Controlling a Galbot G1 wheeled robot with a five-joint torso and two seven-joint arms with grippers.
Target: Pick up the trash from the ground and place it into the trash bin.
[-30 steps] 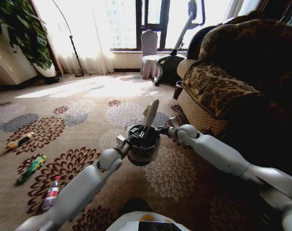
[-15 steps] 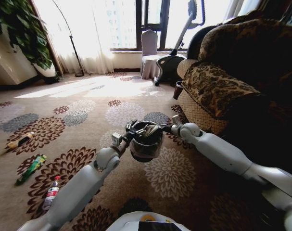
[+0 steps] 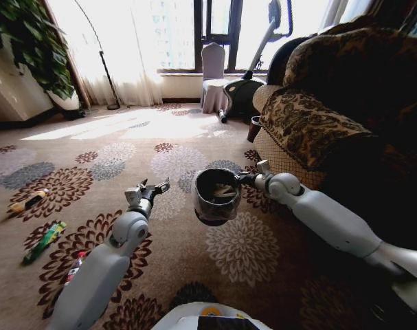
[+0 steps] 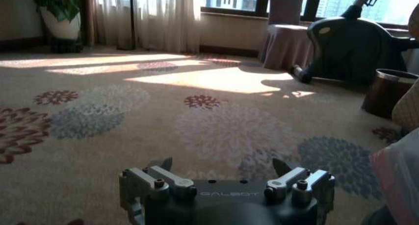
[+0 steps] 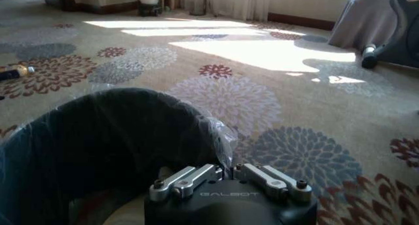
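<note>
Right gripper [image 3: 240, 178], closed on the rim of the small round dark trash bin [image 3: 216, 196] lined with translucent grey plastic, by which the bin is held above the flowered carpet [image 3: 91, 158]. Left gripper [image 3: 152, 188], spread open and empty, is seen beside the bin. A green packet [image 3: 44, 240] is seen lying on the carpet, well apart.

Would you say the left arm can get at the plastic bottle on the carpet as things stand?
Probably yes: the left gripper is open and free, and the plastic bottle lies uncovered on the carpet on its side, though low beside the arm.
</note>
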